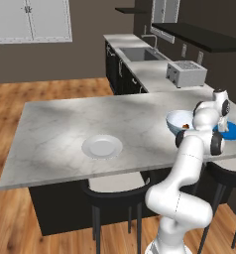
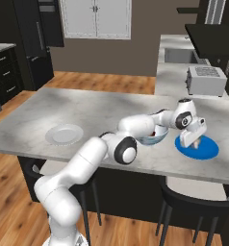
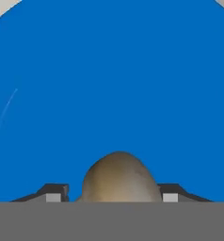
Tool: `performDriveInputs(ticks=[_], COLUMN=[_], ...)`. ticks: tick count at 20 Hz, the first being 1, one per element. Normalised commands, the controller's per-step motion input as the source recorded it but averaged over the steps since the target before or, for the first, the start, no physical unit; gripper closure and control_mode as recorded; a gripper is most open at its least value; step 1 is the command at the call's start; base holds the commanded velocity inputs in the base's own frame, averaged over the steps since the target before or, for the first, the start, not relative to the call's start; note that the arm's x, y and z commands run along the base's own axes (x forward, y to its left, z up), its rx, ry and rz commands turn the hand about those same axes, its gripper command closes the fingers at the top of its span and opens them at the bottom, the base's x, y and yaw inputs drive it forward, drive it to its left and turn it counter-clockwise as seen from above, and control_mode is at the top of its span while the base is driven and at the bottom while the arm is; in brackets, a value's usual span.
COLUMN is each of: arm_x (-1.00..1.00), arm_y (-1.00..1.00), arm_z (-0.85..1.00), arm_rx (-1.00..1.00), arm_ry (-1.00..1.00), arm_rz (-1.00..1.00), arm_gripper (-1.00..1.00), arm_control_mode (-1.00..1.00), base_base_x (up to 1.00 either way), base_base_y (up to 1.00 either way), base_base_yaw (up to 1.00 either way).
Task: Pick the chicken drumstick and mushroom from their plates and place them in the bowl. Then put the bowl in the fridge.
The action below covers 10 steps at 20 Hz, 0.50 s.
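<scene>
From the left base view, the white plate [image 1: 102, 147] lies bare on the table [image 1: 55, 124], well to the left of the bowl [image 1: 178, 120], in which a reddish drumstick [image 1: 186, 126] shows; the blue plate [image 1: 231, 131] sits just right of the bowl, partly behind the arm. The right base view adds the black fridge [image 2: 33, 38], far left of the bowl, and the claw [image 2: 194, 142] lowered onto the blue plate. The hand view shows the mushroom [image 3: 119, 178] on that plate, between the half-parted fingertips [image 3: 53, 193]; whether they grip it cannot be told.
</scene>
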Motion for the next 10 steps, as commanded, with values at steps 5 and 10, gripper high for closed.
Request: performDriveInputs(ticks=[5,10], arm_x=[0.0,-0.14], arm_y=[0.07,0.15], arm_z=[0.7,0.56], arm_rx=[0.12,0.15], arm_ry=[0.06,0.02], arm_rz=[-0.02,-0.15], arm_gripper=[1.0,1.0], arm_control_mode=[-1.0,-1.0], base_base_x=[0.0,0.0], base_base_y=[0.0,0.0], base_base_yaw=[0.0,0.0])
